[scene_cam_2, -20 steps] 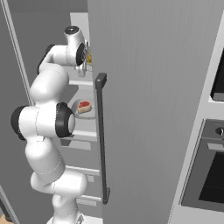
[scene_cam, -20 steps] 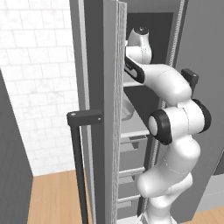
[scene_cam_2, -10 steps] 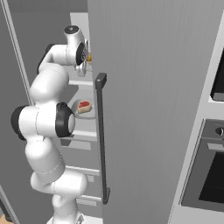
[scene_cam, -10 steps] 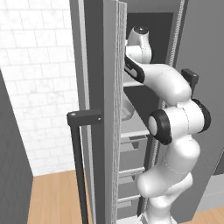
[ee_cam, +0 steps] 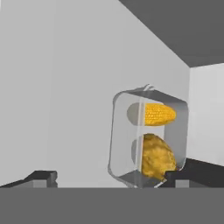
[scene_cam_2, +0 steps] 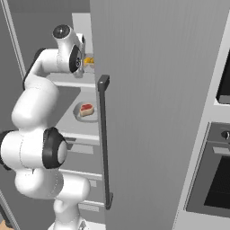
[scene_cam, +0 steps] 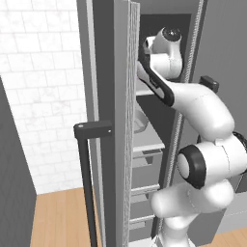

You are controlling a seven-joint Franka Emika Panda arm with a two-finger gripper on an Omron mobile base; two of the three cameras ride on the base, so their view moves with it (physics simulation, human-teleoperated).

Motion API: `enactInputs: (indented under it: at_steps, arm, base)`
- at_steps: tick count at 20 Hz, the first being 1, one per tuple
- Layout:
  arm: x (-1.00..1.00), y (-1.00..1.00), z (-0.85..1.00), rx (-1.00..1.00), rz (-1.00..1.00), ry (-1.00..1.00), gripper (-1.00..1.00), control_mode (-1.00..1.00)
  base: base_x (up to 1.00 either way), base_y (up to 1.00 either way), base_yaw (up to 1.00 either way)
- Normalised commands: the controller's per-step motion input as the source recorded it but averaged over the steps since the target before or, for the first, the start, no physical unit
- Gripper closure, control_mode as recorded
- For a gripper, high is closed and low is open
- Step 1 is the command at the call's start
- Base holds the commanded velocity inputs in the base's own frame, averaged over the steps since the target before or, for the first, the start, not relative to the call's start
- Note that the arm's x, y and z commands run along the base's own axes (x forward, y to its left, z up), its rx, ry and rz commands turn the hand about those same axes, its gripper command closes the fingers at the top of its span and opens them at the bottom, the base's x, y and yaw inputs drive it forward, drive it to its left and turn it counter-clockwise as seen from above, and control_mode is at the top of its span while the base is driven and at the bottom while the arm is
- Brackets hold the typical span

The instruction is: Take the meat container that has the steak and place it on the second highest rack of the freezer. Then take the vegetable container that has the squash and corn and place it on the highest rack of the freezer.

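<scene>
**Both trays shelved in the freezer**

Inside the open freezer [scene_cam_2: 148, 90], one white arm reached up to the highest rack [ee_cam: 65, 109], with its gripper [ee_cam: 111, 177] spread wide and clamped on nothing. Its two dark fingertips [ee_cam: 41, 177] stood far apart in the hand view, the left one well clear of the tray and the right one just at the tray's near corner; whether that tip touched the tray could not be told.

One clear vegetable tray [ee_cam: 148, 138] lay on the highest rack. It held two things: one corn [ee_cam: 158, 113] cob at the far end and one squash [ee_cam: 156, 158] at the near end, side by side within the tray's walls. From the right base view a spot of yellow showed on that rack, just past the hand and at the door's edge.

One rack down, on the second highest rack [scene_cam_2: 72, 121], sat one round grey meat tray [scene_cam_2: 85, 112] with one steak [scene_cam_2: 86, 108] in it, red with a pale edge. The tray rested flat, near the door's edge.

Below these two racks, grey drawers [scene_cam: 147, 166] were stacked; three fronts could be counted in the left base view. One dark bar handle [scene_cam_2: 104, 143] ran down the grey door, and one black oven [scene_cam_2: 215, 175] stood to the right of the freezer.
</scene>
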Motion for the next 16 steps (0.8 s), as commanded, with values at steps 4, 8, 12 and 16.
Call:
enactInputs:
  at_steps: [4, 8, 12, 16]
  arm:
    - [-1.00, -0.01, 0.00, 0.00, -0.01, -0.17, -1.00, -1.00]
    - [-1.00, -0.09, 0.03, 0.00, -0.02, -0.06, -1.00, -1.00]
    - [-1.00, -0.22, 0.00, 0.00, -0.01, 0.01, -1.00, -1.00]
    - [-1.00, -0.30, 0.00, 0.00, 0.00, 0.09, -1.00, -1.00]
  base:
    - [0.00, 0.00, 0.00]
    - [0.00, 0.00, 0.00]
    - [0.00, 0.00, 0.00]
    - [0.00, 0.00, 0.00]
